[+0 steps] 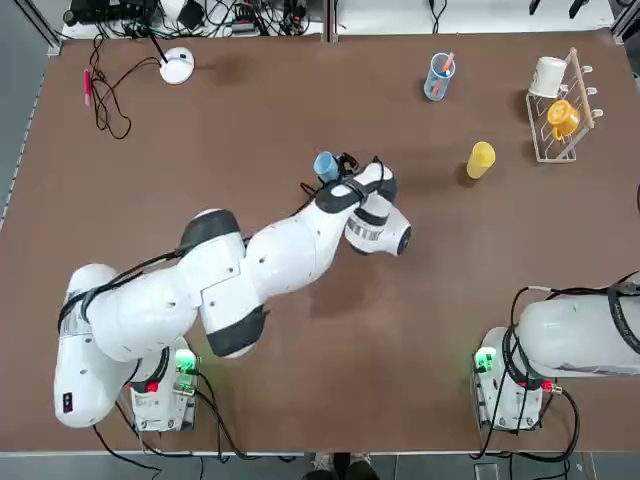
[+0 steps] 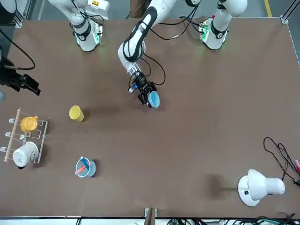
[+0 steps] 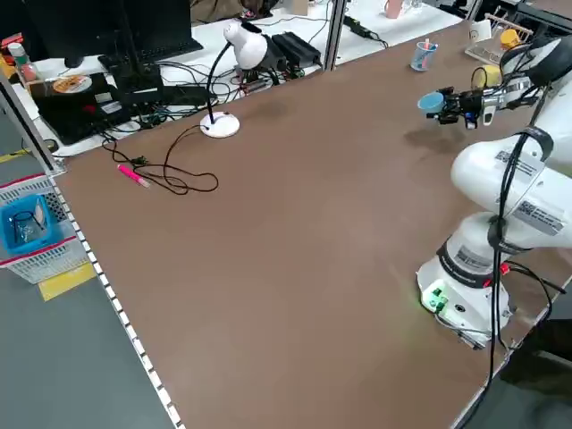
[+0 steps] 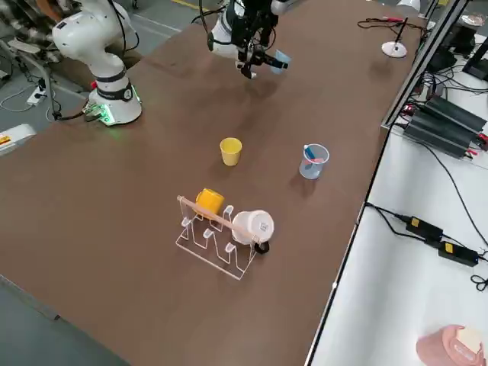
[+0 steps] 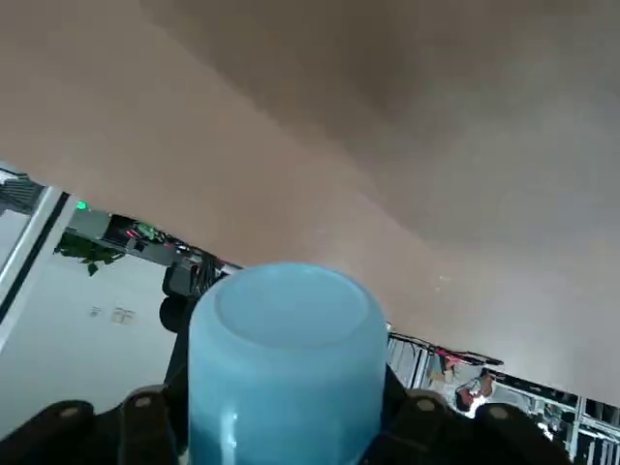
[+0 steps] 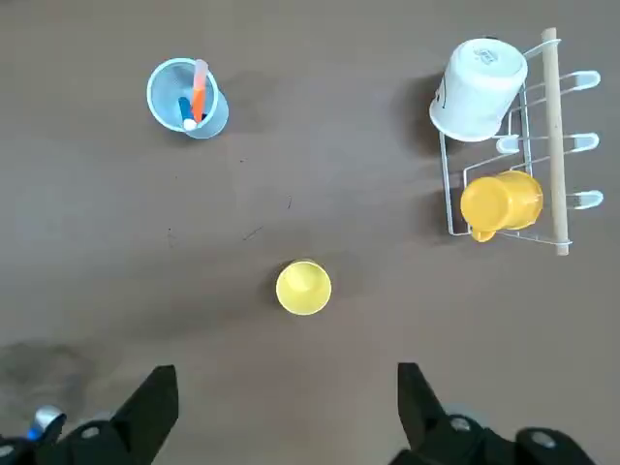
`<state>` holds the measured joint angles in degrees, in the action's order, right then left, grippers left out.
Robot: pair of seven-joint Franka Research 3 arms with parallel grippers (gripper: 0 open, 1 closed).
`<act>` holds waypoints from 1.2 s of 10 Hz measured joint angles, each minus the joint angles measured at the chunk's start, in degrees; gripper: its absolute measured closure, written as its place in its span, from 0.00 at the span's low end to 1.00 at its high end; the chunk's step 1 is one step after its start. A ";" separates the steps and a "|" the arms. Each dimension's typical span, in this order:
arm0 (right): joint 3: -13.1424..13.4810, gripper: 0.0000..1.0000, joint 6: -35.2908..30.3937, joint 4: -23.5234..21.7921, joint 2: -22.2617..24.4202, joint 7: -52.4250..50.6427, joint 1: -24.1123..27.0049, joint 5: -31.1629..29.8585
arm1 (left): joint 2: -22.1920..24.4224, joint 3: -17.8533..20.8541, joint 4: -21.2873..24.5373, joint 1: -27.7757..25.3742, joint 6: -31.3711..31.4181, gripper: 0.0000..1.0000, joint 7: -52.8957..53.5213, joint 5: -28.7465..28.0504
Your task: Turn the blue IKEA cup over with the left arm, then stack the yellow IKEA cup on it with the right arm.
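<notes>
Clamped between my left gripper's (image 2: 149,98) fingers, the blue IKEA cup (image 2: 153,99) hangs sideways above the table (image 2: 197,140), mid-flip. Next I judge it needs rotating rim-up and setting down. My right gripper (image 6: 281,426), fingers apart, waits high above the yellow IKEA cup (image 6: 303,288).

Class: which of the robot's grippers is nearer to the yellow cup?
Left. The left gripper, holding the blue cup mid-table, is closer to the yellow cup; the right gripper is high above the table.

Tabletop (image 1: 300,100) matt brown, smooth. Arms glossy white plastic. Blue cup (image 5: 283,358) & yellow cup (image 6: 303,288): smooth opaque plastic. Rack (image 6: 504,203): wire w/ wood bar.
</notes>
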<state>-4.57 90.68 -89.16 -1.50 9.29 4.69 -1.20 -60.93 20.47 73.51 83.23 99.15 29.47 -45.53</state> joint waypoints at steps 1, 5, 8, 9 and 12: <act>0.00 0.00 -0.02 0.00 0.00 0.00 0.00 0.00 | -0.77 0.00 -0.05 0.02 0.00 0.33 -0.07 -0.14; 0.00 0.00 -0.38 0.00 0.00 -0.01 0.00 0.00 | -2.33 0.00 -0.42 0.00 0.13 0.28 -0.25 -0.20; 0.00 0.00 -0.53 0.00 0.00 -0.04 0.00 0.00 | -2.66 0.00 -0.50 0.00 0.55 0.24 -0.25 -0.20; 0.00 0.00 -0.54 0.00 0.00 -0.05 0.00 0.00 | -2.84 0.00 -0.55 0.00 0.83 0.22 -0.25 -0.20; -0.03 0.00 -0.59 0.00 0.00 -0.07 0.00 0.00 | -3.23 0.00 -0.87 -0.01 0.86 0.21 -0.26 -0.21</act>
<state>-4.59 90.10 -89.16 -1.50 9.22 4.69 -1.20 -64.16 20.47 72.64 83.22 100.01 29.21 -45.74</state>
